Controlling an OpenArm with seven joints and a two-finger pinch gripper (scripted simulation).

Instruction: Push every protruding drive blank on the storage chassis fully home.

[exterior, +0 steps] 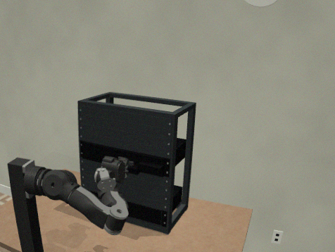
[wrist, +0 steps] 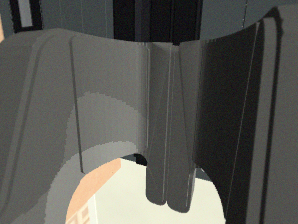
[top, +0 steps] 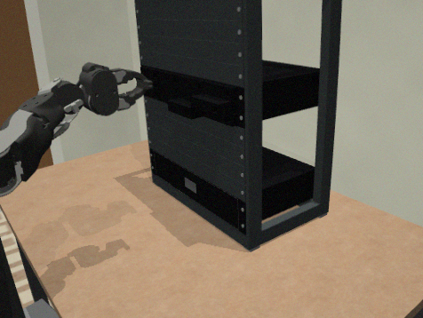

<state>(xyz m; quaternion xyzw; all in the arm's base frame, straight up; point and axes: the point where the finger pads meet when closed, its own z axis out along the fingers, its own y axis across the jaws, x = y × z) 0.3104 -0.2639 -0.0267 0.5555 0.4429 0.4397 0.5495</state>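
Dark grey metal frames the rack [top: 253, 133] [exterior: 172, 183] in front of you in the top view, upright on the tan table [top: 267, 284] [exterior: 211, 229]. You can find the black storage chassis [top: 222, 91] [exterior: 93, 150] [wrist: 185, 20] about midway up it, with drive blanks [top: 181, 107] [exterior: 151, 168] jutting from the lower part of its front; their exact number is too dark for you to tell. Your gripper [top: 150, 84] [exterior: 132, 167] [wrist: 178, 125] points at about the middle of the chassis's front, its fingers brought together on nothing; whether the tips touch the face, you cannot tell. From the exterior view, you see the arm [exterior: 89, 202] reach from its black post [exterior: 17, 190] to the chassis front, the gripper left of the jutting blanks. Through the wrist view, your closed fingers meet upright in the middle and cover much of the chassis, leaving a dark strip of it visible above them.
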